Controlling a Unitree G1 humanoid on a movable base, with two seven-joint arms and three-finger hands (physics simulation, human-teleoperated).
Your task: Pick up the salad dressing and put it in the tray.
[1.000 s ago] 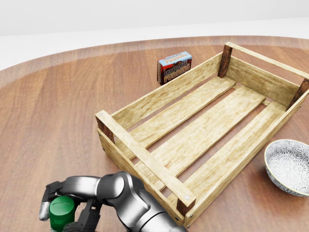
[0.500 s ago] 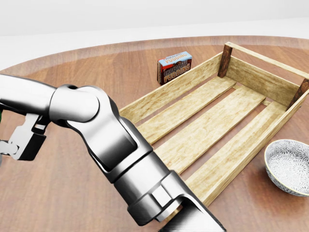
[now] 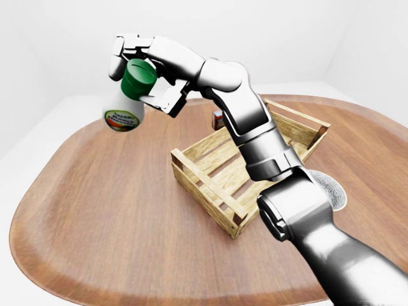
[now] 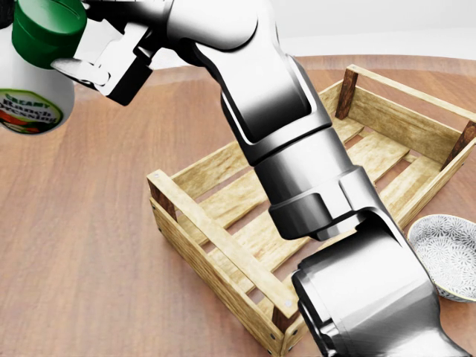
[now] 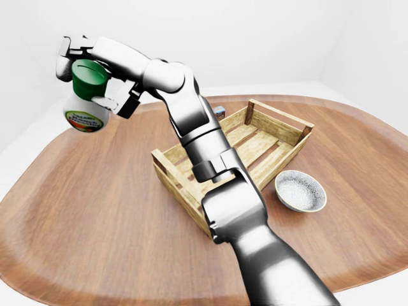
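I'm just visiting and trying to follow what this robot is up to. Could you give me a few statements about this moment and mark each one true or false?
1. The hand holds the salad dressing bottle up in the air. True.
2. The bottle's cap is red. False: it is green.
3. The wooden tray already has the bottle in it. False: nothing shows on its visible slats, and the bottle is held to its left.
4. A patterned bowl sits on the table to the right of the tray in the right-eye view. True.
5. The bowl is inside the tray. False: it is outside it.
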